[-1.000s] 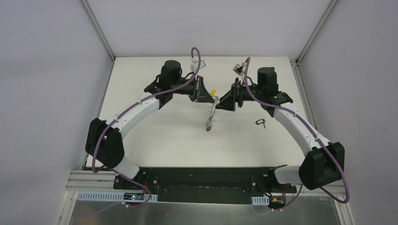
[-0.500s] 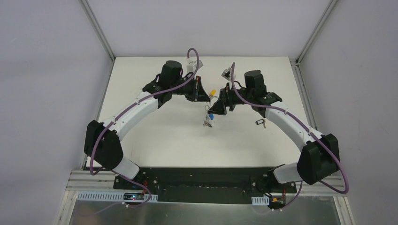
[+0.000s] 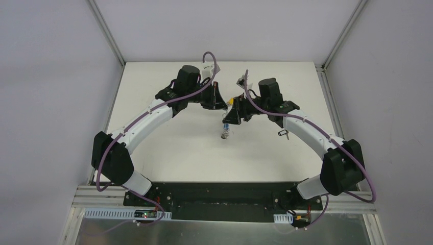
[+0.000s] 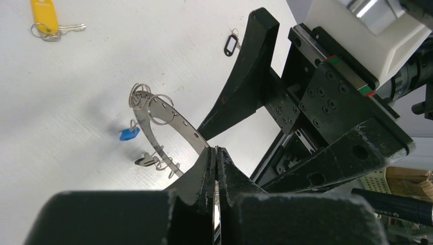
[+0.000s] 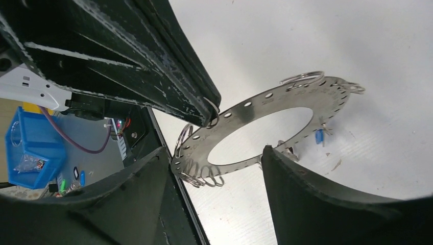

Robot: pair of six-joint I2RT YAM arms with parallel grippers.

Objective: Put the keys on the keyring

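Observation:
The keyring (image 4: 173, 125) is a flat grey metal ring with wire loops on its rim, and it hangs on edge above the table. My left gripper (image 4: 216, 150) is shut on its rim. A blue key (image 4: 128, 133) and a small black key (image 4: 145, 161) hang from its loops. My right gripper (image 5: 214, 153) is open, with the ring's lower edge (image 5: 265, 107) between its fingers. In the top view the ring (image 3: 226, 127) sits below both grippers. A yellow key (image 4: 43, 15) and a black key (image 4: 231, 44) lie loose on the table.
The white table (image 3: 168, 143) has metal frame rails at its back corners. The loose black key (image 3: 282, 133) lies under my right forearm. The loose yellow key (image 3: 231, 100) lies between the two wrists. A blue bin (image 5: 30, 148) stands off the table.
My right arm has swung left and closed in on the ring, bringing its open fingers around the ring's edge. The left gripper has held the ring almost still.

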